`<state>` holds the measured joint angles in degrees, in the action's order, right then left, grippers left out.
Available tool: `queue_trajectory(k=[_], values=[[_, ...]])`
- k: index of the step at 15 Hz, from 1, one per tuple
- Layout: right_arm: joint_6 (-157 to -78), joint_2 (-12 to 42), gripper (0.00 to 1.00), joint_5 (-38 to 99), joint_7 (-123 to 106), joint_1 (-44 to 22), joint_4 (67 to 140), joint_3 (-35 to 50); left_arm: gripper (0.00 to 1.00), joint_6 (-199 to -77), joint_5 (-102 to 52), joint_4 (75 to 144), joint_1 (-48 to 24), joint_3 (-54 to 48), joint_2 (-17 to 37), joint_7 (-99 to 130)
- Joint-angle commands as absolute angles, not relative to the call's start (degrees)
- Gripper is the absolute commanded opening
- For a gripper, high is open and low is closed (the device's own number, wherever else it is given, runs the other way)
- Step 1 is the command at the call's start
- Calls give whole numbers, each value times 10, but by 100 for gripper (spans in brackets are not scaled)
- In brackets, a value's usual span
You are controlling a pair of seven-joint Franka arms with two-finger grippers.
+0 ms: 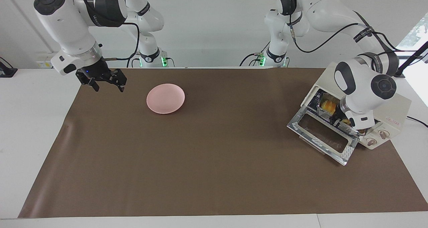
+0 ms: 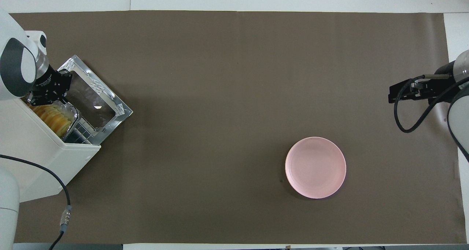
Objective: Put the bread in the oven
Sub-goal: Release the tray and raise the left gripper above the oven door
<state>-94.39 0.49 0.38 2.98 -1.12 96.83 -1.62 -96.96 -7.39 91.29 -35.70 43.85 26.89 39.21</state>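
Shiny metal-framed oven (image 1: 394, 114) door, matt brown table cover (image 1: 214, 154)

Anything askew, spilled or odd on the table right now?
Nothing spilled or damaged. The golden ridged bread lies in a crinkled silver foil tray inside the cream-white toaster oven, whose glass door hangs open. Left tool at the oven mouth. The round pink plate is empty.

On my screen the oven (image 1: 396, 116) is cream-white, and its door (image 1: 322, 135) has a shiny silver frame around dark glass. In it I see the bread (image 2: 53, 118), golden yellow-orange with ridged stripes, in a crinkled silver foil tray (image 2: 71, 120). The plate (image 1: 165, 98) is plain pale pink. The mat (image 1: 214, 161) is flat brown on a white table (image 1: 30, 114). Both arms are white with black joints, and the left gripper (image 2: 47, 92) and the right gripper (image 1: 103, 79) are black.
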Motion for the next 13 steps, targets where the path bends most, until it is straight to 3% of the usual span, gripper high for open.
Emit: queue_trajectory(k=[1,6,7,8,9,13], values=[[-947,-5,100,-4,22,-2,978,-9,0,-975,-56,946,-368,442,239,399],[-947,-5,100,-4,22,-2,978,-9,0,-976,-54,947,-371,442,237,389],[-947,-5,100,-4,22,-2,978,-8,14,-975,-54,947,-370,442,237,369],[-947,-5,100,-4,22,-2,978,-9,62,-974,-54,947,-368,442,237,351],[-947,-5,100,-4,22,-2,978,-9,100,-974,-54,947,-368,442,237,339],[-947,-5,100,-4,22,-2,978,-9,100,-975,-54,938,-367,443,238,334]])
